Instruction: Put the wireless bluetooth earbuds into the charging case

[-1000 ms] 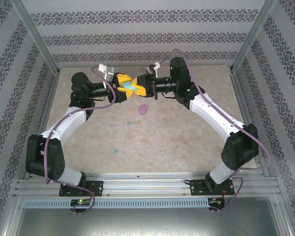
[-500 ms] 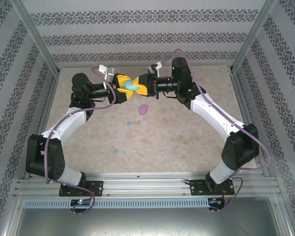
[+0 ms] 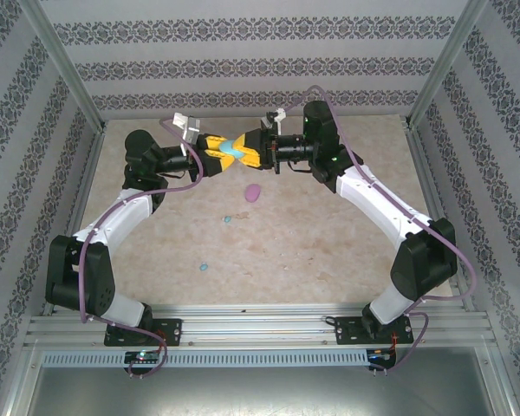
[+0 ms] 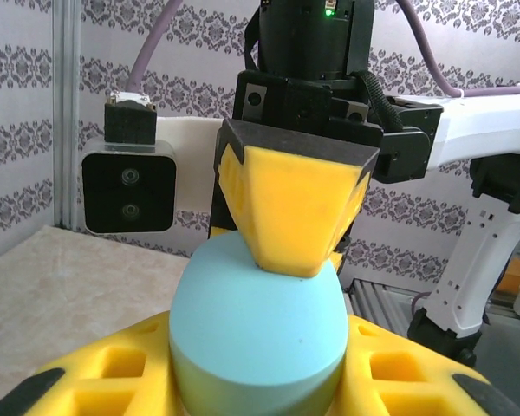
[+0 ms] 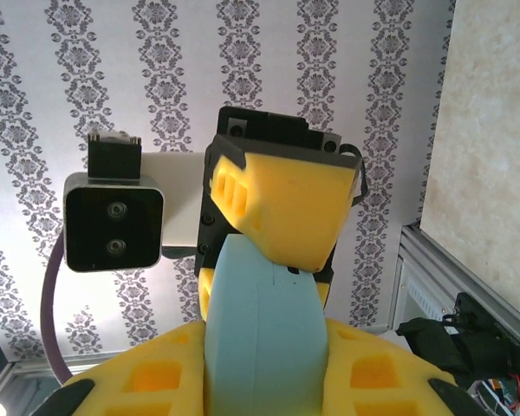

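The worktop (image 3: 329, 251) carries little, and from above I read the job as barely begun; my left arm (image 3: 121, 217) and right arm (image 3: 381, 204) both reach to its far middle and meet nose to nose above the surface. The left claw (image 3: 224, 148) is closed on one end of the blue case (image 4: 256, 295), its yellow fingers (image 4: 78, 381) pressing either side; the right claw (image 3: 243, 152) is closed on the other end, with one of its fingers lying across the top of the case in the left wrist view; so the case hangs between the two claws, clear of the worktop, gripped from both ends at once. A seam runs round the case and I see no gap along it, so I judge the lid to be shut; nothing can go in until it is parted, and this two-handed hold looks to me like a handover from the right claw to the left. The pink case (image 3: 254, 191) lies on the worktop just on the near side of the claws, untouched; whether it is open I cannot tell at this size. Two blue buds lie loose on the worktop; one bud (image 3: 228, 218) sits a little nearer than the pink case; the other bud (image 3: 203, 267) sits nearer again and to the left, well apart from both cases. By my reckoning no bud is seated yet; opening, picking and seating are all left.
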